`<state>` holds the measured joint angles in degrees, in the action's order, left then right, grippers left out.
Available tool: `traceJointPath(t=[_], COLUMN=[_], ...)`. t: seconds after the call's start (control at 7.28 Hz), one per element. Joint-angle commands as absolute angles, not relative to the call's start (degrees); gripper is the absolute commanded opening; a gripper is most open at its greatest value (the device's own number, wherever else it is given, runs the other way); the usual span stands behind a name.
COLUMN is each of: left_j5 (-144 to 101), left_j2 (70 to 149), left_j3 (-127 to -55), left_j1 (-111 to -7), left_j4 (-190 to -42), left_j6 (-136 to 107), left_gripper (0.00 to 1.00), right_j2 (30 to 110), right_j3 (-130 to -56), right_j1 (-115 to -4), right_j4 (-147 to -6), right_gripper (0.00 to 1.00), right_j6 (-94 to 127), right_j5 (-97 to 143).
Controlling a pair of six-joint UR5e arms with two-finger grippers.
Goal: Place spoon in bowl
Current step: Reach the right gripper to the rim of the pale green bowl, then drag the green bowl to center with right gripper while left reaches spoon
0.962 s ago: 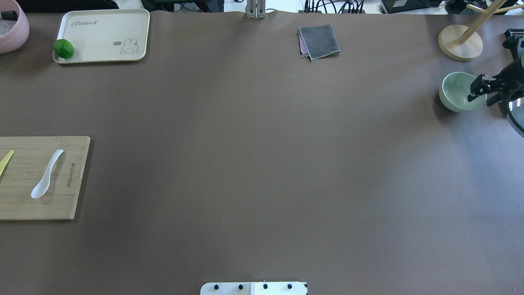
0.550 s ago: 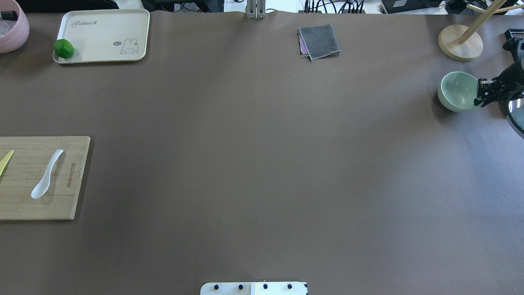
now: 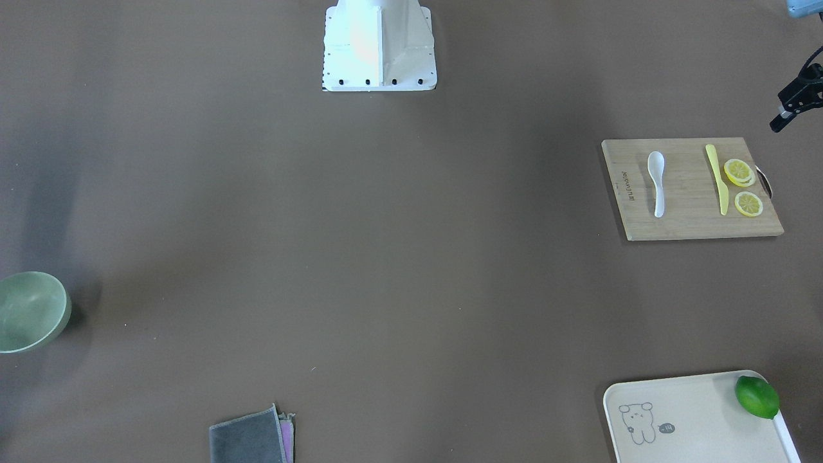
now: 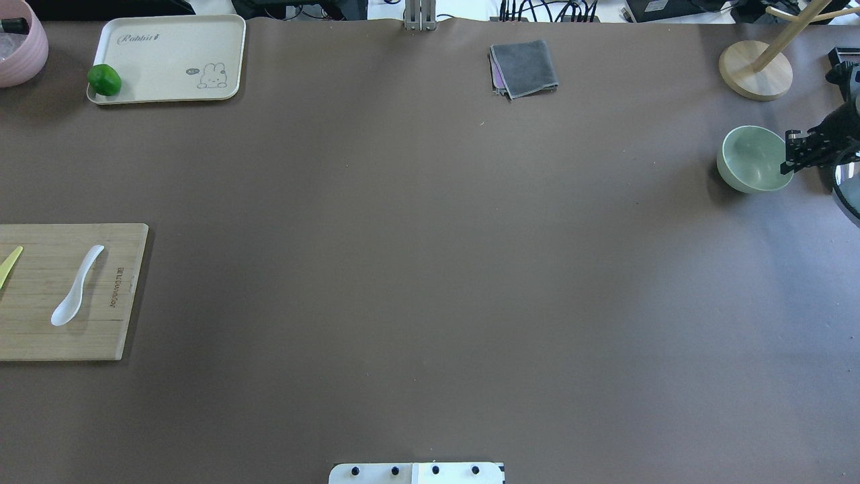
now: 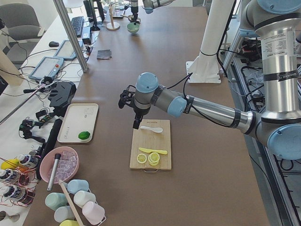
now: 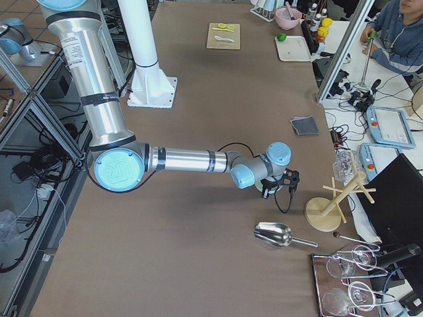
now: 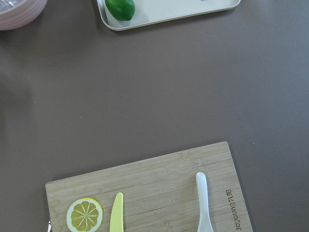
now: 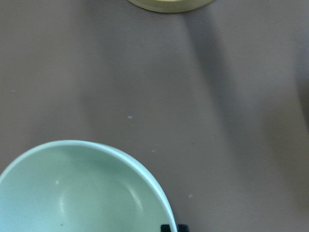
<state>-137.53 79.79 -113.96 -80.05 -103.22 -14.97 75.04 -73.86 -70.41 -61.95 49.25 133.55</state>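
Logged bowl [image 4: 752, 159] gripped by its rim, spoon [image 4: 77, 286] not yet picked up.

Found right gripper [image 4: 793, 151] apparently clamped on the bowl's rim at the table's [image 4: 430, 269] right end, likely to bring it within reach. Found spoon flat on the cutting board [image 4: 40, 336] at the left end, well apart from the bowl. Saw left gripper [image 3: 796, 99] hovering near the board; could not tell whether apart or together. Read "Rabbit" on the tray [image 4: 168, 87]; could not read the board's engraved mark.

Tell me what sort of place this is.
Likely a robotics lab: two robot arms mounted at a covered table, control tablets alongside, and kitchen props like a cutting board.
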Motion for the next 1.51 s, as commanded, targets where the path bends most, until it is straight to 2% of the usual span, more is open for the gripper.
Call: traceJointPath(t=[0.0, 0.27, 0.55, 1.1, 1.37], left_j5=[-137.2, -129.7, -129.5, -122.8, -122.8], left_j2=[78.8, 79.6, 83.0, 84.1, 85.5], left_j3=[-112.0, -110.1, -103.3, -102.5, -100.3], left_j1=[-74.6, -65.9, -61.6, -54.3, -53.1], left_j4=[-103.5, -106.7, -115.2, -115.7, -115.8], left_j6=[-20.9, -28.4, -34.8, -36.6, -36.5], left_gripper=[0.97, 0.97, 0.97, 0.96, 0.9], right_j2=[75.5, 74.8, 71.8, 65.2, 63.1], right_j3=[-87.2, -97.4, -102.9, -104.7, -104.7], right_j1=[-61.9, -49.5, -39.0, -25.7, -23.0], right_j4=[-62.1, -62.5, -65.7, -73.7, -76.5], right_gripper=[0.0, 0.0, 0.0, 0.0, 0.0], right_j6=[68.1, 85.3, 96.1, 103.1, 104.1], right_j5=[133.0, 126.5, 118.9, 107.1, 105.6])
